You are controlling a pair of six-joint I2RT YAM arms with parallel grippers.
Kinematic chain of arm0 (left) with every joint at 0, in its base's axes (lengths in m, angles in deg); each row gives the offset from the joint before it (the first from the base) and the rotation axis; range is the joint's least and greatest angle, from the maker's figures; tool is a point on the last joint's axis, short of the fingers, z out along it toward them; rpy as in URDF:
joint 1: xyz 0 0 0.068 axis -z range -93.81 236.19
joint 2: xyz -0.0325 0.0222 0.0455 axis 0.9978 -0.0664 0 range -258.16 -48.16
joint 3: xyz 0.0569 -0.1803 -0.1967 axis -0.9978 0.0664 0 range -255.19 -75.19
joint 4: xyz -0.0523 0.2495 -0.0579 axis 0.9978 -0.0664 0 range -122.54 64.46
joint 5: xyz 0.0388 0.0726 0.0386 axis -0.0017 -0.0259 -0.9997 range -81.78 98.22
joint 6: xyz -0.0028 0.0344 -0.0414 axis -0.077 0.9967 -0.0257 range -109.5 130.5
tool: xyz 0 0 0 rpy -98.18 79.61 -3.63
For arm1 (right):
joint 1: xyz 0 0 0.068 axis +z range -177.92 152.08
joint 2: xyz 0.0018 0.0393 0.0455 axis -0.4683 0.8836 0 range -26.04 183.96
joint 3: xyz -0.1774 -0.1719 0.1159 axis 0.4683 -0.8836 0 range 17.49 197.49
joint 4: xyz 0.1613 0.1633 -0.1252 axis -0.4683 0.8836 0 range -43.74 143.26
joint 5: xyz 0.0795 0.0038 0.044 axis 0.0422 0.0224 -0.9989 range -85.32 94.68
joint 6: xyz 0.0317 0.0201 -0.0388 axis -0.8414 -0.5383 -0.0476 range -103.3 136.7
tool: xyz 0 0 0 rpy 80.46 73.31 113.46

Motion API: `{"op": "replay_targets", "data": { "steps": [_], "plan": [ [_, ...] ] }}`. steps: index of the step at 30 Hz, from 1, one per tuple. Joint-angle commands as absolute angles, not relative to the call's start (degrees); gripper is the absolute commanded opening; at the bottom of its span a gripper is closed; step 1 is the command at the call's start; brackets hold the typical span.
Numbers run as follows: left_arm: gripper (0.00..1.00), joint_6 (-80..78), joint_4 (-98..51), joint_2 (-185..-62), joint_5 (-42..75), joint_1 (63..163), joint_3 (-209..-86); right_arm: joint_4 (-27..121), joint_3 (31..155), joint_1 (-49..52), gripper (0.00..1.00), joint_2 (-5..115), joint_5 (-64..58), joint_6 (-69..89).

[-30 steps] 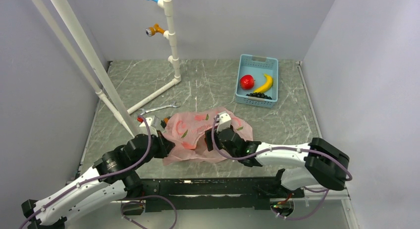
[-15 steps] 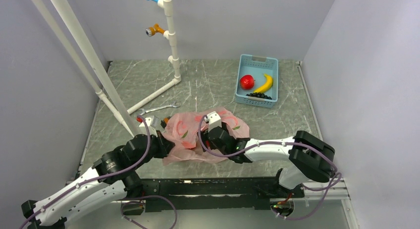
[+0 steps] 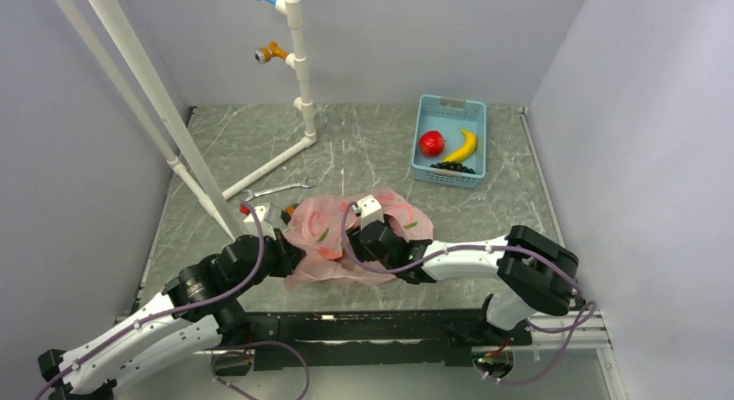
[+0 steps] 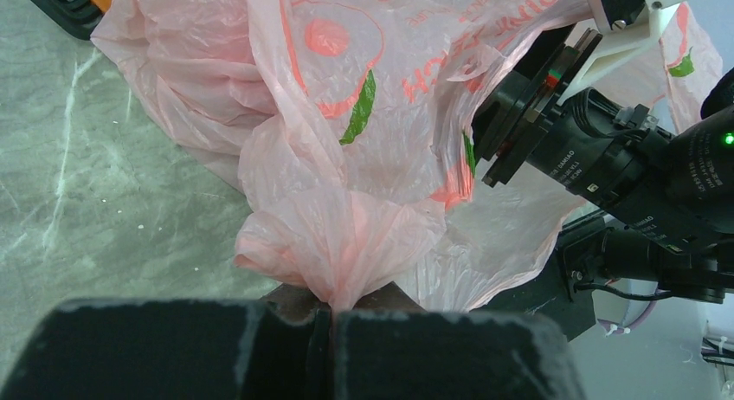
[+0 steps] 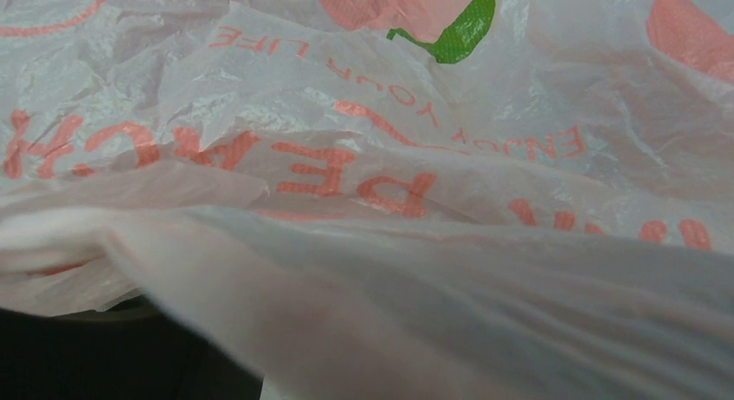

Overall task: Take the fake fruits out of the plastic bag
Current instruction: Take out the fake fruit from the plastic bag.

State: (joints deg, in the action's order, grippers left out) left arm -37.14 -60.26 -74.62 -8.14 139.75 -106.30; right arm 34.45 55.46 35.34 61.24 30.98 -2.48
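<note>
Far to my left, a frame of white plastic pipes (image 3: pixel 268 167) stands on the grey marbled tabletop (image 3: pixel 372 149), and a silver open-ended wrench (image 3: pixel 279 190) lies flat by its foot. Nearer me, my left gripper (image 4: pixel 331 318) is clamped tight on a gathered tuft of the thin translucent pink plastic bag (image 3: pixel 322 234). The two black fingers (image 4: pixel 173 348) meet with only twisted film squeezed between them, and the plastic balloons out beyond that pinch. The bag lies crumpled on the tabletop at the near middle, between my two arms, printed with red fruit shapes, green leaves and reddish lettering. I cannot make out any fruit through it. My right gripper (image 3: pixel 357 242) is buried in the bag's middle, reaching in from the right. Its wrist view shows mostly creased pink film close to the lens, so I cannot tell whether those fingers are apart or together. Well off to the right, toward the back, a light blue slotted plastic basket (image 3: pixel 452 102) stands apart from the bag. In it sit a glossy red round fake fruit (image 3: pixel 432 143) on the left, a yellow plastic banana (image 3: pixel 467 145) beside it, and a small bunch of black grapes (image 3: pixel 454 167) at the near end.
</note>
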Motion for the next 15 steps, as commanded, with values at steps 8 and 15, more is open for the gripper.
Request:
{"op": "replay_targets", "data": {
  "steps": [8, 15],
  "plan": [
    [0.0, -37.2, -59.6, -74.3, -8.1, 139.6, -106.7, 31.9, 54.2, 36.3, 0.22, 56.4, 30.0, -2.3],
    [0.0, -37.3, -60.2, -73.9, -8.4, 139.6, -106.7, 24.1, 47.6, 36.7, 0.11, 48.5, 27.8, -1.2]
  ]
}}
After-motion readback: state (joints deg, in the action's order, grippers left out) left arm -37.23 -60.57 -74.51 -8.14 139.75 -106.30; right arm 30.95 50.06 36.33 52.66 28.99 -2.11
